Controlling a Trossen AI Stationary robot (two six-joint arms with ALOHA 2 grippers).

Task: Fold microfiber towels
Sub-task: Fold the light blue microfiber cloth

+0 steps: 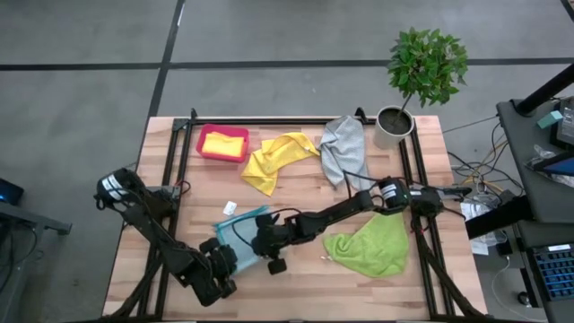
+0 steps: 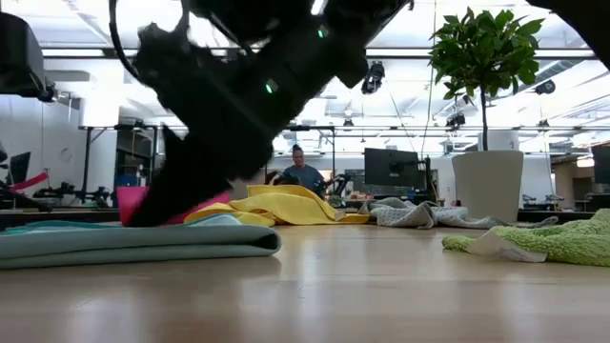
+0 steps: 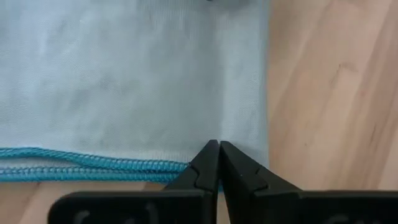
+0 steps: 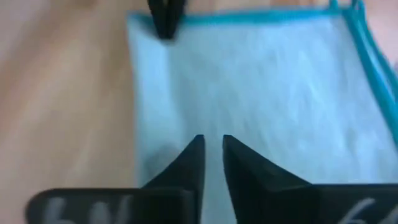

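A folded light blue towel (image 1: 238, 226) lies flat on the table near its front, left of the middle. My left gripper (image 3: 219, 144) is shut, with its tips at the towel's near stitched edge, close to a corner. My right gripper (image 4: 213, 140) reaches in from the table's right. It stands over the towel's (image 4: 261, 81) right part with a narrow gap between its fingers and nothing visibly in the gap. A lime green towel (image 1: 368, 244) lies crumpled at the front right. A yellow towel (image 1: 278, 157) and a grey towel (image 1: 345, 148) lie crumpled at the back. My left gripper's shut fingertips sit on the light blue towel's stitched edge (image 3: 177, 167), next to a corner, coming slanting down from the table's left side. I cannot tell whether they pinch the edge or press on it. The towel lies flat. I cannot tell whether my right gripper touches the towel.
A pink-red bin (image 1: 204, 135) holding a yellow towel (image 1: 224, 144) stands at the back left. A potted plant (image 1: 395, 126) stands at the back right. A small white scrap (image 1: 230, 207) lies just beyond the blue towel. Bare wood shows in the middle front.
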